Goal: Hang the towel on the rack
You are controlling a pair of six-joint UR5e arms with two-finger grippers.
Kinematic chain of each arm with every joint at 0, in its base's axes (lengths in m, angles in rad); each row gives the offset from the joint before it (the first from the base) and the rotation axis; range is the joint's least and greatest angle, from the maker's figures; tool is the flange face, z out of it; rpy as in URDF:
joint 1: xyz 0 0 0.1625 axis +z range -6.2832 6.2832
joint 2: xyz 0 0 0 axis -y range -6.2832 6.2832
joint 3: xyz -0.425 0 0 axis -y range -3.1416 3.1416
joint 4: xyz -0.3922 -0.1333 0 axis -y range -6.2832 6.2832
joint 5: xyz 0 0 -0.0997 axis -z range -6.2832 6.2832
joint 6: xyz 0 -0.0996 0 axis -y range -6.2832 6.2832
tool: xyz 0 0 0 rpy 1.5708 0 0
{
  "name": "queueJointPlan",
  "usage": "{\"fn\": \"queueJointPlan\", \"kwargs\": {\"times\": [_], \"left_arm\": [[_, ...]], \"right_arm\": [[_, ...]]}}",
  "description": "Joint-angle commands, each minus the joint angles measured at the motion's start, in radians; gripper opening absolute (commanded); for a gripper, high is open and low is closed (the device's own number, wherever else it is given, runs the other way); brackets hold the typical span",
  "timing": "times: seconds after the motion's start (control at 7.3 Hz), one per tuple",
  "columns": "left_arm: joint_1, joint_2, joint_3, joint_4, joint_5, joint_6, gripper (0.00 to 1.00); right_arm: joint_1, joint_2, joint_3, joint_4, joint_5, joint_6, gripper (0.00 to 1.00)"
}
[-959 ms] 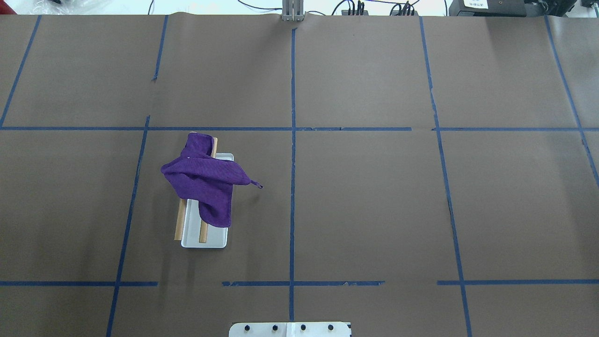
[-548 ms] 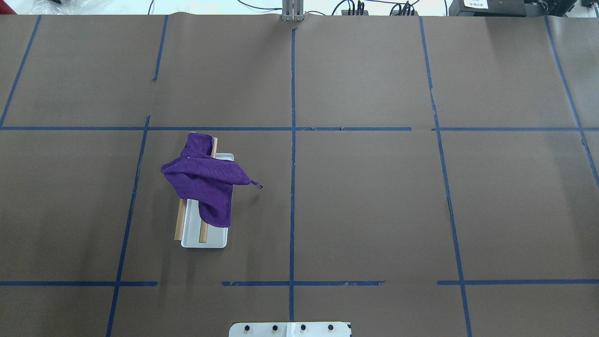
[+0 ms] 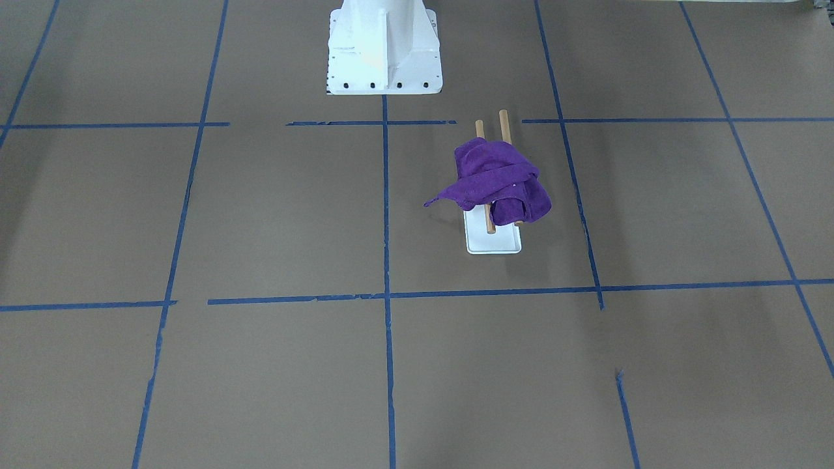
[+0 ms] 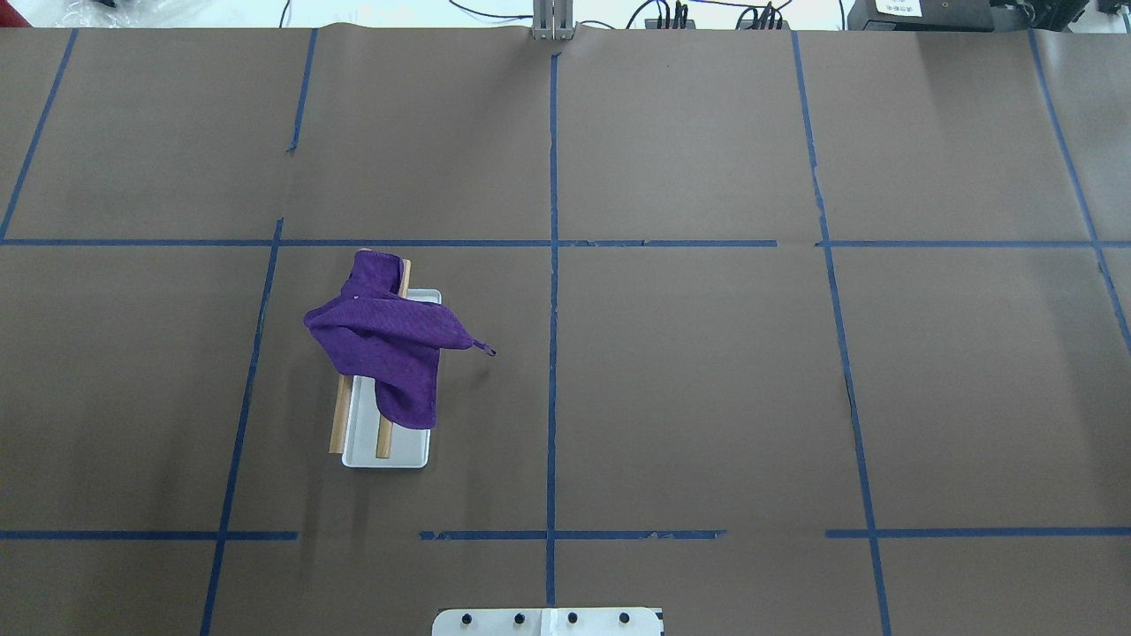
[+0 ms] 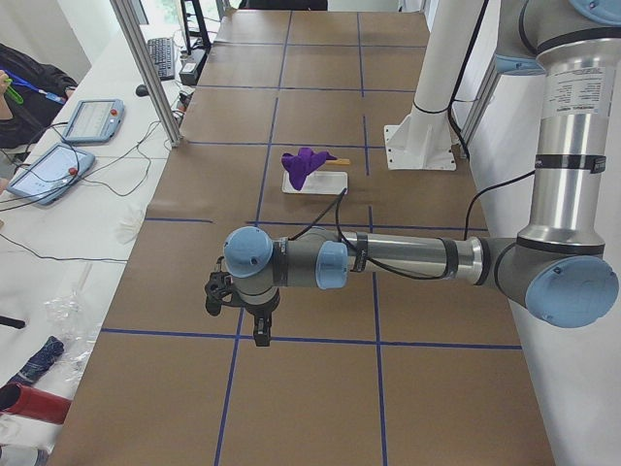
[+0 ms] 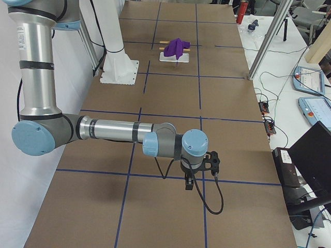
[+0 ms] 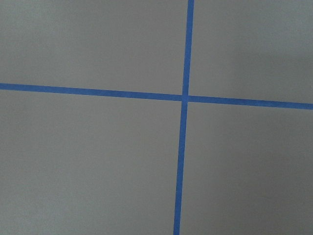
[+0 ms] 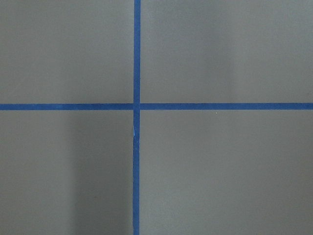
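A purple towel (image 4: 389, 353) lies bunched over the two brown dowels (image 4: 337, 424) of the rack, whose white base (image 4: 411, 452) sits left of the table's centre. A corner with a small loop sticks out to the right. The towel (image 3: 495, 179) and the rack base (image 3: 494, 245) also show in the front-facing view. My left gripper (image 5: 260, 336) hangs over the table's left end, far from the rack, and shows only in the exterior left view. My right gripper (image 6: 189, 185) hangs over the right end, only in the exterior right view. I cannot tell whether either is open.
Brown paper with a blue tape grid covers the table. The white bolted pedestal (image 3: 383, 45) stands at the robot's side. Both wrist views show only tape crossings. Tablets (image 5: 92, 118) and cables lie on a side table beyond the far edge.
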State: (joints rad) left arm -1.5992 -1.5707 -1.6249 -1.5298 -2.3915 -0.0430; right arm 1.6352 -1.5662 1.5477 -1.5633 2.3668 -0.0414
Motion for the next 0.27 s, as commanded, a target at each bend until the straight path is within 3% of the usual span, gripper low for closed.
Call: {"fn": "queueJointPlan", "kwargs": {"times": [0.0,0.14], "left_arm": [[0.001,0.0,-0.003,-0.001,0.0,0.0,1.0],[0.001,-0.002,-0.004,-0.001,0.0,-0.001,1.0]], "right_arm": [[0.0,0.0,-0.001,-0.001,0.002,0.0,1.0],[0.0,0.0,0.0,-0.001,0.002,0.0,1.0]]}}
